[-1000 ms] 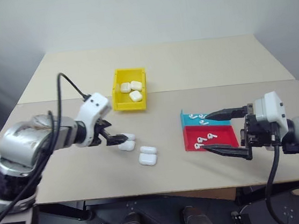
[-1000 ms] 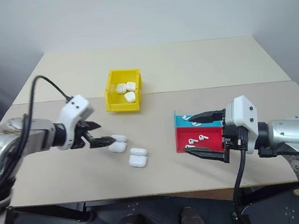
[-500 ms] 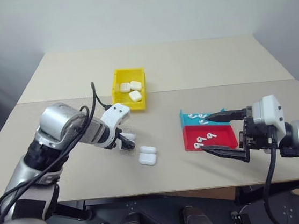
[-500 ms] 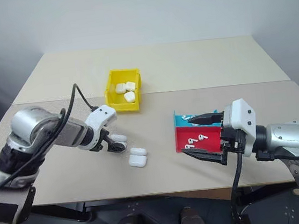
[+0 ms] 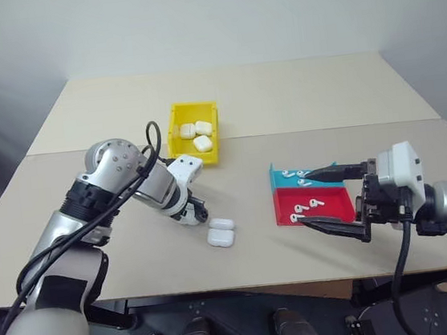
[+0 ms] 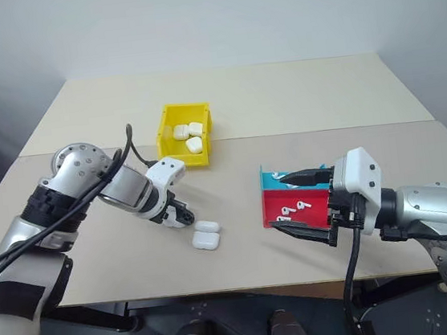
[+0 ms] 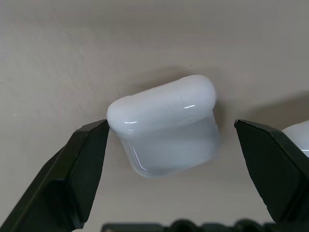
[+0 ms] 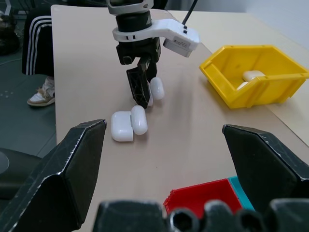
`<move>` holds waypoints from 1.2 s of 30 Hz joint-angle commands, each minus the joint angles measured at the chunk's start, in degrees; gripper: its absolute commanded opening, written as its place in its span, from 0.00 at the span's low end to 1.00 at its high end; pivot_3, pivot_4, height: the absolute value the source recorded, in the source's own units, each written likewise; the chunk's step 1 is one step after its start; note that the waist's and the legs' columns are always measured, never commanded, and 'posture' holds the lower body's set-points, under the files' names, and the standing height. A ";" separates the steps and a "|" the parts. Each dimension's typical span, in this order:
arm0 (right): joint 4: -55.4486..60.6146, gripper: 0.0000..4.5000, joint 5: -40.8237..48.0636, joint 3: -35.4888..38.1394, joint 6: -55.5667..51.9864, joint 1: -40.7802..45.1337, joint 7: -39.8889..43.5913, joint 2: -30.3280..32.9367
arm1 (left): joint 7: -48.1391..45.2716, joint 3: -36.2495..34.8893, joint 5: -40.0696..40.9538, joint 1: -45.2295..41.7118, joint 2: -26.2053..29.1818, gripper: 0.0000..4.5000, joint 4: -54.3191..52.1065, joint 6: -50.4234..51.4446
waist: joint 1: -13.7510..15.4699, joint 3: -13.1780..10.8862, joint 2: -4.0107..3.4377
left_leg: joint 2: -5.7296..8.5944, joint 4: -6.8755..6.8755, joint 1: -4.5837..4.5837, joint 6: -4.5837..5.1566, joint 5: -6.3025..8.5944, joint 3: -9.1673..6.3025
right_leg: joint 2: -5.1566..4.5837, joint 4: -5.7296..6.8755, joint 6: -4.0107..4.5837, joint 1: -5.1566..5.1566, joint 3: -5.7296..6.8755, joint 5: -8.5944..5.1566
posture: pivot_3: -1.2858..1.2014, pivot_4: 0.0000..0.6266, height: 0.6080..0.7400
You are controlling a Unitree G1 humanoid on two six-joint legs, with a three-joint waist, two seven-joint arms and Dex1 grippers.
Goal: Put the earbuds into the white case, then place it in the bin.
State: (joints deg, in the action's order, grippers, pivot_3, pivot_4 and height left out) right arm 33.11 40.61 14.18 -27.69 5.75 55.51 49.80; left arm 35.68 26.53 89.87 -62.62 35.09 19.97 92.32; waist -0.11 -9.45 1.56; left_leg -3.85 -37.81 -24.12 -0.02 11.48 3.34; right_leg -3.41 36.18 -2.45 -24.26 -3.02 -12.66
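One white case (image 7: 164, 126) between left pincer (image 7: 183, 159) fingers

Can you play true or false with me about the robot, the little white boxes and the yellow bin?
1. The small bright yellow plastic bin has white cases inside. True.
2. The left gripper is open around a glossy white rounded case. True.
3. The right gripper is squeezing an earbud. False: it is open and holds nothing, beside the flat red and teal tray.
4. The tiny white earbuds lie in the yellow bin. False: they lie on the red and teal tray.
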 commanded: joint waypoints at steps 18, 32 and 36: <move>2.08 1.00 0.48 0.63 1.00 0.43 -1.01 -0.21 | 36.20 -0.24 23.13 3.51 -2.78 0.96 0.74 -11.83 | 0.77 0.01 0.00 | 0.05 0.00 0.09 -0.18 -0.10 -0.01 | -0.02 0.01 0.18 0.10 0.01 0.12 | 0.52 0.24 1.00; 2.08 1.00 0.90 0.97 0.72 0.59 -1.14 -0.14 | 30.93 -1.00 22.72 3.84 5.58 0.62 -7.47 -8.68 | 0.51 0.00 0.01 | 0.05 0.04 0.04 -0.22 -0.12 -0.01 | -0.01 -0.02 0.20 0.03 0.01 0.12 | 0.52 0.24 1.00; 1.47 1.00 0.68 0.51 1.00 1.09 -1.19 -0.51 | 11.11 -7.97 11.67 5.80 12.49 0.62 -24.20 -6.85 | 0.60 0.00 0.00 | 0.06 0.05 -0.03 -0.26 -0.14 0.00 | -0.02 -0.08 0.19 -0.01 0.01 0.12 | 0.52 0.24 1.00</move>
State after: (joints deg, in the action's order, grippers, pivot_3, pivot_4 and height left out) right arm 33.70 40.69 13.83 -27.69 6.02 54.50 49.74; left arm 55.72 22.75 106.68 -56.80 46.21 4.26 85.21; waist 0.49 -9.45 1.56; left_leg -3.79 -37.76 -24.17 -0.33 11.33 3.35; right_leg -3.43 36.10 -2.25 -24.29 -3.00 -12.54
